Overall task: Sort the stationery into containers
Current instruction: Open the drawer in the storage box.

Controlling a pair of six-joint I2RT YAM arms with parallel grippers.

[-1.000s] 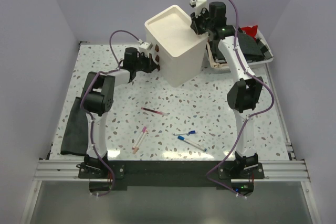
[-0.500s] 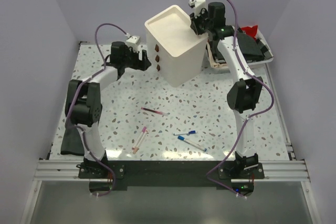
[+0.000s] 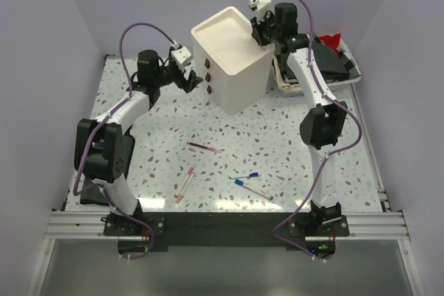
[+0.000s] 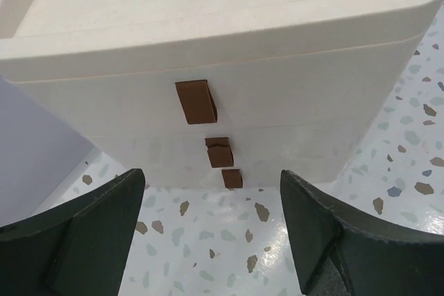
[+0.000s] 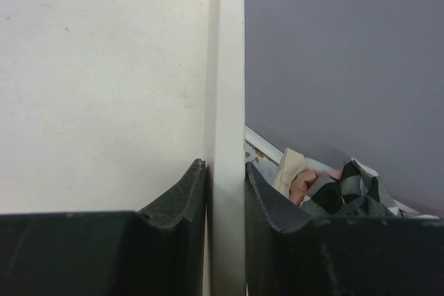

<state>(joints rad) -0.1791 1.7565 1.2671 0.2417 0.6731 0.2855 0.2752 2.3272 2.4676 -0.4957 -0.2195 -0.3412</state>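
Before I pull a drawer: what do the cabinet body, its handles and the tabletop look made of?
The cabinet looks like matte cream plastic: rounded moulded-looking edges, faint scuffs; painted wood possible. Its handles are dull brown flat-sided tabs, wood or plastic, cannot tell. The tabletop is glossy white with grey-brown flecks, terrazzo-look, likely laminate or print.

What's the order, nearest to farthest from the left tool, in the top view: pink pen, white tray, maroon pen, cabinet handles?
1. Cabinet handles, right beside the left tool.
2. Maroon pen, mid-table.
3. Pink pen, near edge.
4. White tray, far right.
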